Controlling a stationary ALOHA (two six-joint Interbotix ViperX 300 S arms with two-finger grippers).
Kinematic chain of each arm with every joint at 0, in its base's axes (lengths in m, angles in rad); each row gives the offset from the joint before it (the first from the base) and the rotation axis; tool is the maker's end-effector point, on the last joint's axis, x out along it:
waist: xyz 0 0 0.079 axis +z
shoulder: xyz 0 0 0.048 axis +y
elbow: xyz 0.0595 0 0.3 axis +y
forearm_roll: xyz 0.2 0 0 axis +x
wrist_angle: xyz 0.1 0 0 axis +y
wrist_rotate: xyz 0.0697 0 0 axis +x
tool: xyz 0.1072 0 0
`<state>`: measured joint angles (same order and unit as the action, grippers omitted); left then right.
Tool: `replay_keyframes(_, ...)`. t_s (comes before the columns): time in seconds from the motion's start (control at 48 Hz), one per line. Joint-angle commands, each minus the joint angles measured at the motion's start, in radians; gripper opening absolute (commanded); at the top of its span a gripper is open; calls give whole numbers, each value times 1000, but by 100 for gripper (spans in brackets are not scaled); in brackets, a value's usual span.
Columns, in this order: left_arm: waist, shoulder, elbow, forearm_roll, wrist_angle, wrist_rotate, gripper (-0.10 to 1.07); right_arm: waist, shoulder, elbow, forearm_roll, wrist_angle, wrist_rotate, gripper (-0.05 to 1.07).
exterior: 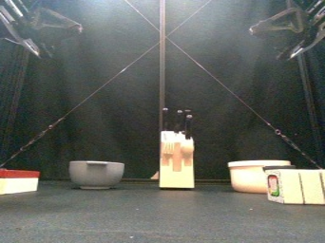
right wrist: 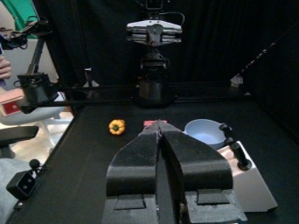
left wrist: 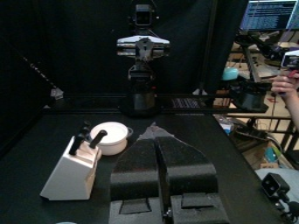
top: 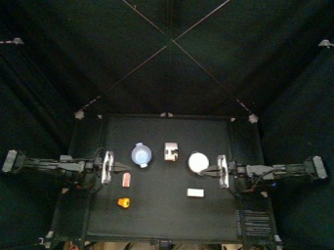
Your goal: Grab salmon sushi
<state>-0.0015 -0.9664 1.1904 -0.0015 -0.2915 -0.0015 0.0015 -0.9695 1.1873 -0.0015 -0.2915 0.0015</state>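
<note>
The salmon sushi [top: 127,180] lies on the left half of the surface [top: 163,220]. It is just in front of the left claw [top: 107,168] and a little toward the front edge. The right claw [top: 220,168] is well apart from it, on the other side of the knife block [top: 171,150] and the white bowl [top: 198,161]. So I judge that the left arm is the nearer one for the grab.

From above, the piece's long axis seems to run from the back of the surface to the front, across the line of the left arm. The piece is very small there, so I am not sure. The blue dish [top: 140,153] stands near behind it, and the orange piece [top: 124,202] lies near in front of it.

Both claws are clenched and empty, with the jaws pressed together in each wrist view. The left claw would need to release before it goes down.

The left wrist view does not show the sushi; it lies too near, below the bottom edge. In the right wrist view a small reddish spot sits at the jaw tips, but I cannot tell what it is. In the front view a red-topped piece [exterior: 15,180] is cut off at the edge; it may be the sushi, but that is not certain.
</note>
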Motion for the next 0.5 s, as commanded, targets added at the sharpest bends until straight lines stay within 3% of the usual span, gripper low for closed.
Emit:
replay_keyframes(0.0,-11,11,-57,-8,-9,0,-4,-9,15,-26,-2,-11,0,7)
replay_keyframes(0.208,-40,14,-117,-74,44,3,-3,-25,34,-25,-11,-11,2,2)
replay_keyframes(0.479,-40,66,-313,-183,433,-2,-3,-31,43,-18,-8,-12,6,2)
